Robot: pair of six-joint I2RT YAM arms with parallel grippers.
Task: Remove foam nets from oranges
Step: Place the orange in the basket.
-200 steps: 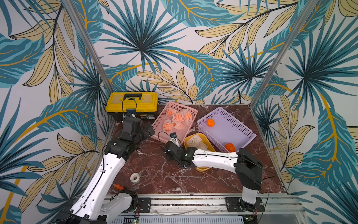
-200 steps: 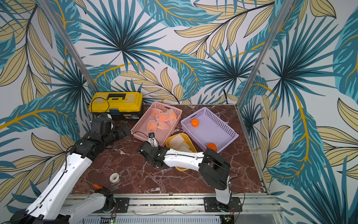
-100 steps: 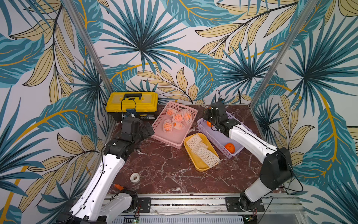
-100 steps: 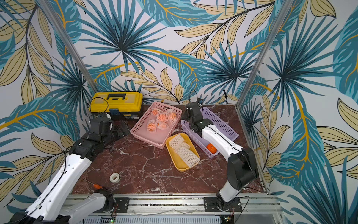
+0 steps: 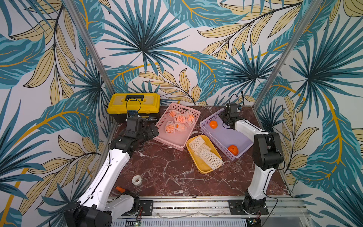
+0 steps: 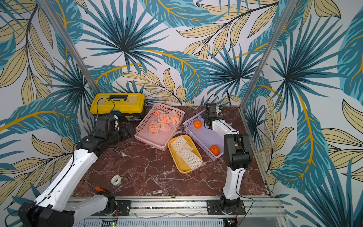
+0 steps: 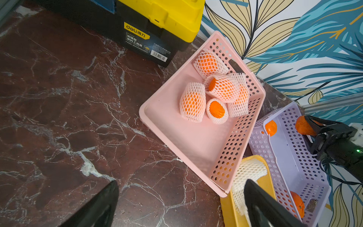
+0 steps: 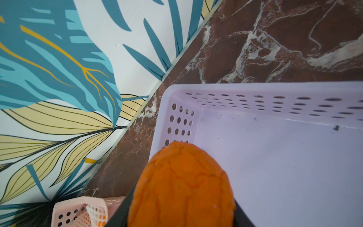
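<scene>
Bare orange [image 8: 180, 184] partly outside right wrist view

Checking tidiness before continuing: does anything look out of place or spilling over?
One empty foam net hangs over the rim of the yellow tray on the side facing the purple basket. A tape roll and an orange-handled screwdriver lie loose near the front edge of the table. Nothing else stands out.

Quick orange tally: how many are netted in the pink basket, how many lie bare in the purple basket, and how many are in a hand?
Netted oranges in the pink basket: 5
Bare oranges lying in the purple basket: 2
Held orange in the right hand: 1
Total: 8
</scene>
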